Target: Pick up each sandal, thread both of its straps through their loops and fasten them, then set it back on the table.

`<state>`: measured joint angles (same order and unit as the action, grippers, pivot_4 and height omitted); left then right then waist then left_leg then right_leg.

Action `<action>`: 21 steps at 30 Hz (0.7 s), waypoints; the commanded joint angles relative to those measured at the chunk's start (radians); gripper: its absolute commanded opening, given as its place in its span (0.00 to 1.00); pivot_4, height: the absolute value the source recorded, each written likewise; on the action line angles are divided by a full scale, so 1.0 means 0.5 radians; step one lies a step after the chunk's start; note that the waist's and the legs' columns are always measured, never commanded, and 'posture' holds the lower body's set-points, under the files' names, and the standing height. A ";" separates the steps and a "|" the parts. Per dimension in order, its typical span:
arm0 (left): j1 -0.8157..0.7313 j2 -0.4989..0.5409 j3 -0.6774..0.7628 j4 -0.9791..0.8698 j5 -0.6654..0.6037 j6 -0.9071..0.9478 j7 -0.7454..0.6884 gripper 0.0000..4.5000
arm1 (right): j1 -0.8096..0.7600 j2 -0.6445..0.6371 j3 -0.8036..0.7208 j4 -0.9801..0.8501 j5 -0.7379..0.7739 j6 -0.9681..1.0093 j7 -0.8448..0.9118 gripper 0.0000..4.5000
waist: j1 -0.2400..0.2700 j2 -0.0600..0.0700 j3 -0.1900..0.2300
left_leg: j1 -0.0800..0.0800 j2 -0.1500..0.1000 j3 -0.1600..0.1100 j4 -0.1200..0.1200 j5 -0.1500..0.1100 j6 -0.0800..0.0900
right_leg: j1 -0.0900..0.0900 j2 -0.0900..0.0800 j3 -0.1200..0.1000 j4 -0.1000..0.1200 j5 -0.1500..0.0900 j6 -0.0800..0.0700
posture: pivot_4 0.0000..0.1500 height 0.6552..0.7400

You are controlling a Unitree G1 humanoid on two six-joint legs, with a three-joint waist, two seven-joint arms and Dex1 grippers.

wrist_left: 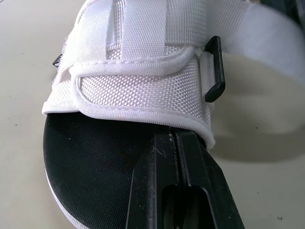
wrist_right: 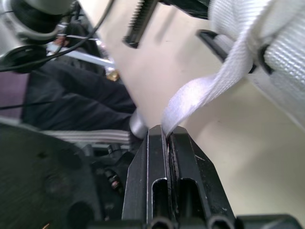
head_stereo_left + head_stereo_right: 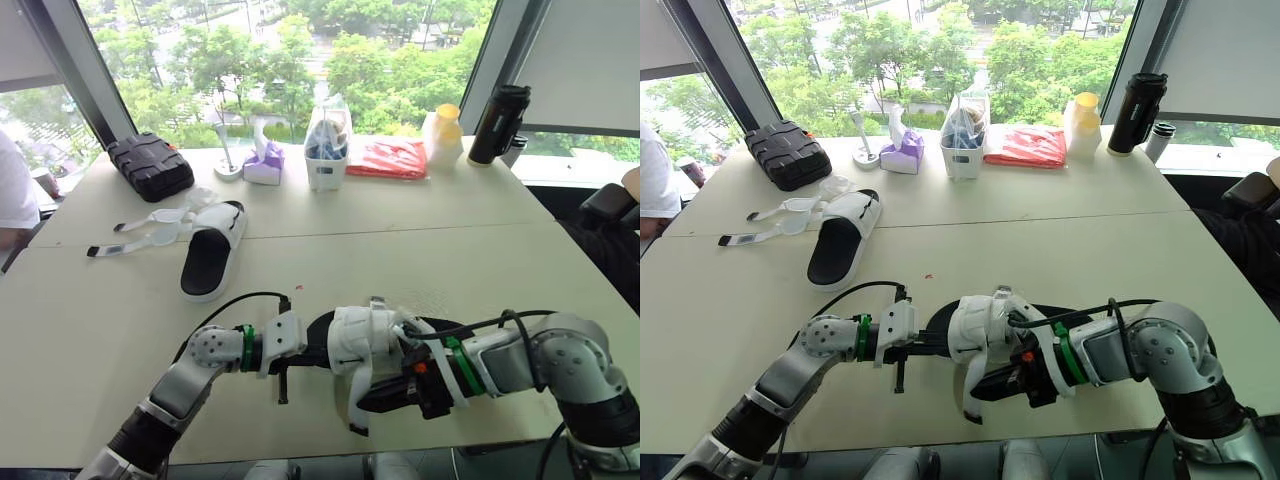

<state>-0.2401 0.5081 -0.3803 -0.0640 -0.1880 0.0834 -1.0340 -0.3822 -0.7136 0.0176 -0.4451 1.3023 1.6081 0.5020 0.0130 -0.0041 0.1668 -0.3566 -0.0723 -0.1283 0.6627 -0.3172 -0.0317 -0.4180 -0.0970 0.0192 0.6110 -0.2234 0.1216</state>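
Left wrist view, left gripper (image 1: 175, 138) shut over sandal (image 1: 143, 90) sole, right gripper (image 2: 167, 131) pinching its strap (image 2: 200, 90), arms angled inward

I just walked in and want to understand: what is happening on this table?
The robot is working on one sandal at the near edge of the table. Its left gripper is shut over the black sole, while the right gripper pinches the end of a white strap that leads from a black loop. The other sandal lies farther back on the robot's left, its straps spread open.
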 commanded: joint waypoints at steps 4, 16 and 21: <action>0.074 0.013 -0.157 0.168 0.140 0.108 -0.049 0.00 | -0.250 -0.167 -0.140 0.025 0.273 -0.044 0.262 0.01 | 0.003 0.000 0.000 | 0.000 0.000 -0.002 0.000 0.000 0.000 | 0.003 0.000 -0.002 -0.002 -0.001 0.001 | 1.00 1.00; 0.083 0.012 -0.154 0.163 0.148 0.108 -0.058 0.00 | -0.670 -0.095 0.229 0.350 -0.380 -0.577 0.583 0.01 | 0.002 0.000 0.000 | -0.001 -0.001 -0.003 0.000 -0.001 0.002 | 0.003 -0.001 -0.003 -0.004 -0.002 0.003 | 1.00 1.00; 0.101 0.025 -0.146 0.144 0.152 0.109 -0.054 0.00 | -0.698 -0.103 0.397 0.480 -0.670 -0.769 0.790 0.01 | 0.001 0.000 0.000 | -0.001 -0.002 -0.003 0.000 -0.002 0.004 | 0.002 -0.001 -0.002 -0.004 -0.002 0.003 | 1.00 1.00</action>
<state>-0.2433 0.4995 -0.3796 -0.0584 -0.1857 0.0831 -1.0500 -0.7049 -0.7614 0.2088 -0.2103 1.0085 1.2651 0.8539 0.0137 -0.0040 0.1666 -0.3570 -0.0730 -0.1297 0.6627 -0.3184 -0.0298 -0.4168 -0.0976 0.0181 0.6090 -0.2243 0.1230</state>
